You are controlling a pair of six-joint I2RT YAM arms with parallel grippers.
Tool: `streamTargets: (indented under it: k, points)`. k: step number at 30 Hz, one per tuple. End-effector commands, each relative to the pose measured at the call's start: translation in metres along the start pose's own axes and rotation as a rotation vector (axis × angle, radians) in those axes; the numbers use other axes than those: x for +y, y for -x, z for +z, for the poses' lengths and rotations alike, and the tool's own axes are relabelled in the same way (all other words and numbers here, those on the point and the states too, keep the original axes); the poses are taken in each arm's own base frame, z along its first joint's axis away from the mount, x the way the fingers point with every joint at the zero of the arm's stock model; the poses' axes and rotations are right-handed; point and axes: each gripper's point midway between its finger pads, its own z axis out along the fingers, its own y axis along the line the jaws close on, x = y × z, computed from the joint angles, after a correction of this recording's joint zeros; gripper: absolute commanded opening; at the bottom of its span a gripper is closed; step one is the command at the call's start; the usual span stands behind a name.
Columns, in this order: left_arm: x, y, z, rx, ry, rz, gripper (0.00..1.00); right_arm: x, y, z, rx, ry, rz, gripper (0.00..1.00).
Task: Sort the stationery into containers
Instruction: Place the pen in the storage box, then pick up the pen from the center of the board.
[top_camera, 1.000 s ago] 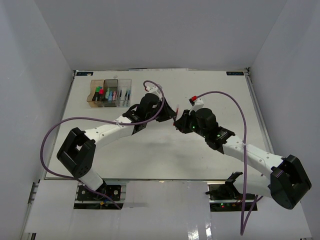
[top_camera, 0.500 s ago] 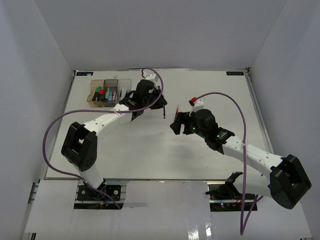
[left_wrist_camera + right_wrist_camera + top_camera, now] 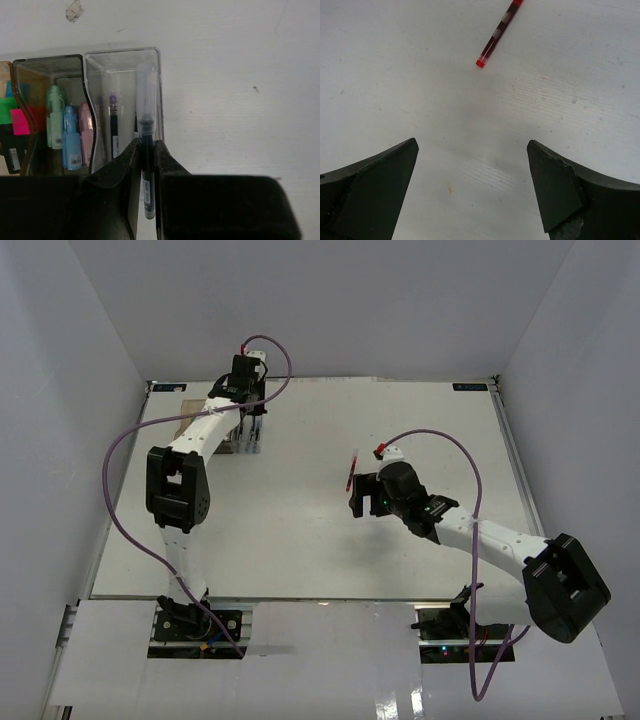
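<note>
A white table [image 3: 300, 550] sits inside pale grey walls [image 3: 320, 310]. Two small dark labels mark its far corners [image 3: 166, 387] [image 3: 468, 387]. A chipped scuff [image 3: 74, 10] and a tiny orange speck [image 3: 449, 188] blemish the surface.

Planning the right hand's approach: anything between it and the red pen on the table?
Nothing visible. The right hand is open, and only bare table lies between it and the red pen.

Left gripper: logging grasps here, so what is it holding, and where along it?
The left gripper pinches a thin pen mid-barrel, just below its clear cap.
</note>
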Motion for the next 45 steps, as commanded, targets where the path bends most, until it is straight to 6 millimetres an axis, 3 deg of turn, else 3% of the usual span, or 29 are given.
streamTargets:
  k: [1,7,11,15,16,18,19,21,22,24,25,26,27,28,29,31,32,33,35,40,45]
  points:
    - [0.031,0.004,0.01,0.031,0.069,0.066,0.2,-0.007,0.01,0.002,-0.03,-0.038,-0.029,0.96]
    - [0.049,-0.005,0.042,0.069,0.096,0.046,0.31,-0.012,0.007,0.012,-0.011,-0.075,-0.047,0.97]
    - [0.048,-0.005,0.042,0.07,0.076,0.038,0.52,-0.014,0.011,0.021,-0.005,-0.103,-0.051,0.98]
    - [0.039,0.013,0.013,0.038,0.02,-0.004,0.7,-0.015,0.016,0.043,0.021,-0.144,-0.06,1.0]
    - [0.038,0.032,-0.01,-0.012,0.007,-0.035,0.74,-0.022,0.013,0.045,0.043,-0.185,-0.062,0.96]
    - [0.034,0.039,-0.034,-0.039,-0.03,-0.063,0.86,-0.025,0.015,0.056,0.065,-0.23,-0.048,0.94]
    - [0.034,0.056,-0.062,-0.095,-0.043,-0.1,0.9,-0.028,0.016,0.059,0.067,-0.256,-0.045,0.93]
    - [0.033,0.062,-0.087,-0.13,-0.064,-0.137,0.98,-0.027,0.017,0.071,0.08,-0.276,-0.037,0.89]
    - [0.032,0.059,-0.109,-0.144,-0.083,-0.152,0.98,-0.027,0.017,0.076,0.084,-0.285,-0.032,0.88]
    - [0.028,0.054,-0.128,-0.167,-0.117,-0.197,0.98,-0.027,0.016,0.086,0.099,-0.299,-0.022,0.83]
    - [0.024,0.03,-0.127,-0.124,-0.137,-0.204,0.98,-0.03,0.017,0.089,0.097,-0.317,-0.016,0.82]
    - [0.024,0.034,-0.15,-0.171,-0.155,-0.243,0.98,-0.033,0.012,0.094,0.108,-0.336,-0.017,0.8]
    - [0.02,0.027,-0.157,-0.171,-0.185,-0.257,0.98,-0.033,0.017,0.096,0.094,-0.347,-0.009,0.77]
    - [0.014,-0.001,-0.155,-0.119,-0.211,-0.262,0.98,-0.032,0.017,0.099,0.096,-0.349,-0.011,0.75]
    - [0.014,0.001,-0.172,-0.157,-0.228,-0.291,0.98,-0.034,0.013,0.104,0.108,-0.355,-0.013,0.73]
    - [0.009,-0.016,-0.179,-0.147,-0.259,-0.303,0.98,-0.033,0.016,0.109,0.098,-0.358,-0.009,0.7]
    - [0.005,-0.038,-0.177,-0.109,-0.279,-0.307,0.98,-0.034,0.012,0.113,0.107,-0.362,-0.01,0.68]
    - [0.003,-0.04,-0.188,-0.127,-0.299,-0.318,0.98,-0.035,0.011,0.115,0.107,-0.371,-0.008,0.63]
    - [-0.003,-0.064,-0.192,-0.096,-0.335,-0.328,0.98,-0.036,0.007,0.119,0.112,-0.374,0.0,0.59]
    - [-0.013,-0.101,-0.2,-0.05,-0.397,-0.37,0.98,-0.04,-0.008,0.123,0.139,-0.382,0.007,0.49]
    - [-0.04,-0.131,-0.203,0.014,-0.515,-0.446,0.98,-0.045,-0.02,0.114,0.146,-0.38,0.008,0.2]
